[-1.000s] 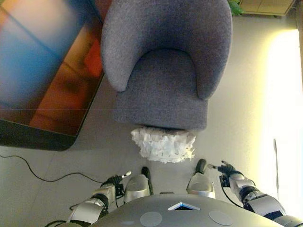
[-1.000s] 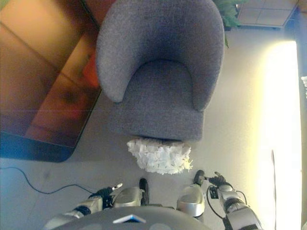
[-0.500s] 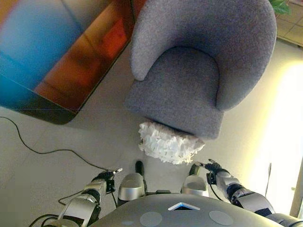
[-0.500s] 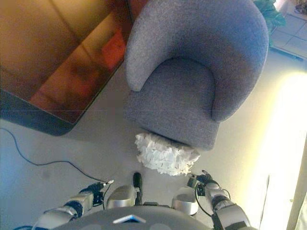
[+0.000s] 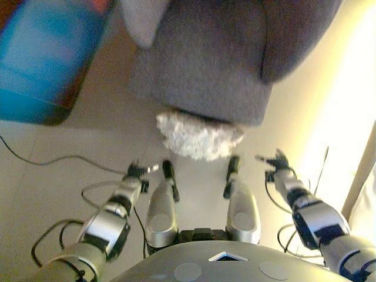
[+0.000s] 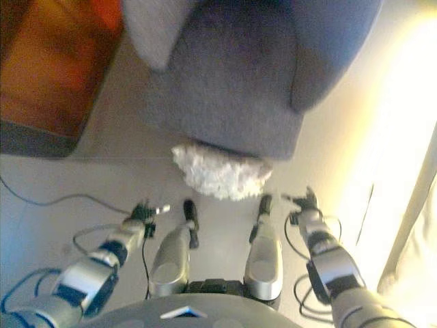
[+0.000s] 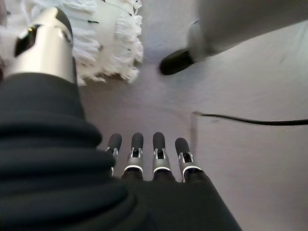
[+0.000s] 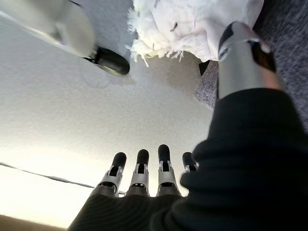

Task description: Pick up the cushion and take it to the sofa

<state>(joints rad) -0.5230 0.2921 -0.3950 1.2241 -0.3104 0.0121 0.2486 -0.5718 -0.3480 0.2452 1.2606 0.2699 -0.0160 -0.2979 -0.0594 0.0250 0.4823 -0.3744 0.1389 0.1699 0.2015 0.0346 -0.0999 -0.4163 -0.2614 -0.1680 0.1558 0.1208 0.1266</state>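
A white shaggy cushion (image 5: pixel 197 136) lies on the floor against the front of a grey armchair (image 5: pixel 205 64). It also shows in the left wrist view (image 7: pixel 103 38) and the right wrist view (image 8: pixel 187 26). My left hand (image 5: pixel 136 173) is low at the cushion's left, apart from it, fingers straight and empty. My right hand (image 5: pixel 275 163) is at the cushion's right, apart from it, fingers straight and empty.
A dark low table with a glossy top (image 5: pixel 41 64) stands at the left of the armchair. A black cable (image 5: pixel 53 160) runs across the pale floor at the left. Bright light falls on the floor at the right.
The camera has tilted down and moved closer, so armchair and cushion sit higher in view. Both arms have reached further forward, one on each side of the cushion.
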